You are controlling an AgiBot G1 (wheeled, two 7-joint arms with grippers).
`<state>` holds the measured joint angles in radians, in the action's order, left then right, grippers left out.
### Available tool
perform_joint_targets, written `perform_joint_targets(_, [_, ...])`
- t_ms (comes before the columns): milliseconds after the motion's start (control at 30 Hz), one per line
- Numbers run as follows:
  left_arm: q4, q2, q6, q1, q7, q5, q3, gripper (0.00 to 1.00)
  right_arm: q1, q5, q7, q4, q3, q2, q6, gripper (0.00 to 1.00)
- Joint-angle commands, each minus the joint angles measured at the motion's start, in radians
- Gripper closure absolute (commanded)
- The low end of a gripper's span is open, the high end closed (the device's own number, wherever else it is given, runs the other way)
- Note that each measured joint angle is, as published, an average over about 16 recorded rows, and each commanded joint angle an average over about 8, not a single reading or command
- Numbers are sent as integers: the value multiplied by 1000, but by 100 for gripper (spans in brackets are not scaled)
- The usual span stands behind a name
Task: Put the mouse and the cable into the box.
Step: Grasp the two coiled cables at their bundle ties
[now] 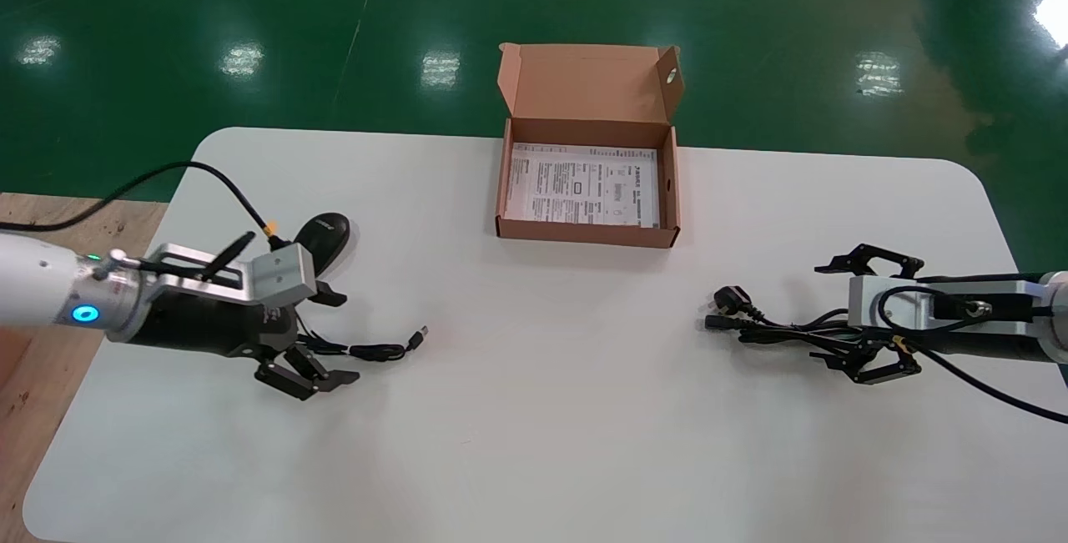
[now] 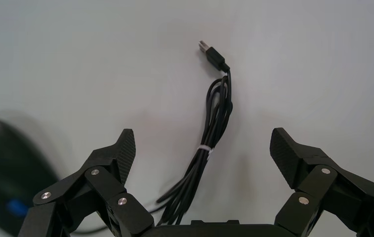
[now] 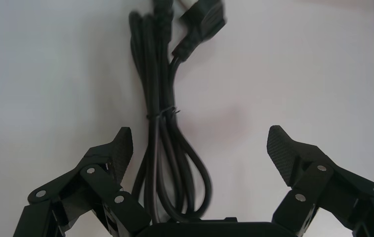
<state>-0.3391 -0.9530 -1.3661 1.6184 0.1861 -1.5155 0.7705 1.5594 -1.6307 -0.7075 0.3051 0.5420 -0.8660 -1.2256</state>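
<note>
I see bare table (image 1: 534,409) open from both sides right up to the box (image 1: 584,232). Its top is open, only a flat printed sheet (image 1: 584,184) on its floor, but the lid (image 1: 584,80) stands upright along the far wall and bars any approach from behind. The mouse (image 1: 322,234) sits close on the far side of my left gripper (image 1: 342,338), its cord (image 2: 214,123) lying between the spread fingers. The cable (image 1: 751,326) lies likewise inside the right gripper (image 1: 838,318).
</note>
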Motion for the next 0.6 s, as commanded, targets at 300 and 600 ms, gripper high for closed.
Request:
perform_joint_targets(300, [194, -69, 69, 11, 151, -10, 3, 60, 47, -18, -64, -159, 7, -72, 57, 21])
perform_joint_targets(600, [229, -82, 79, 15, 178, -17, 8, 100, 60, -16, -65, -196, 6, -84, 60, 100])
